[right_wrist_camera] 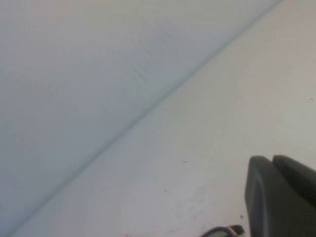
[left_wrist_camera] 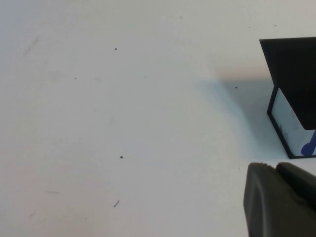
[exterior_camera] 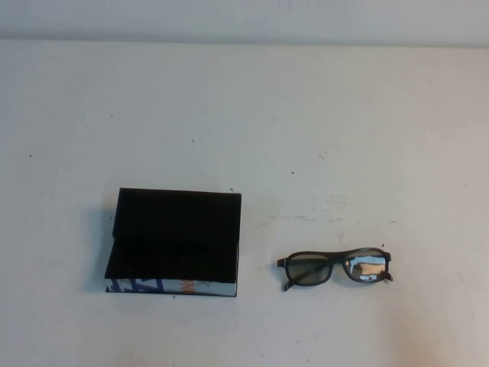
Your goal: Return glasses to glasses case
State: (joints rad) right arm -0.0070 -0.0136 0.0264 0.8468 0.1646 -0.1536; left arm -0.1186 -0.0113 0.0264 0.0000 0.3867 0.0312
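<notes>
Left gripper [left_wrist_camera: 281,200] hovers beside the glasses case [exterior_camera: 174,241]; right gripper [right_wrist_camera: 281,197] near the glasses [exterior_camera: 335,267]; fingers of both are closed

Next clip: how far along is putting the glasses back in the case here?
Nothing looks done. The black thick-rimmed plastic glasses lie on the white table, right of the flat black glasses case and apart from it. Nothing is in hand: the left gripper and right gripper show only in their wrist views, holding nothing. Grasping and placing remain.
</notes>
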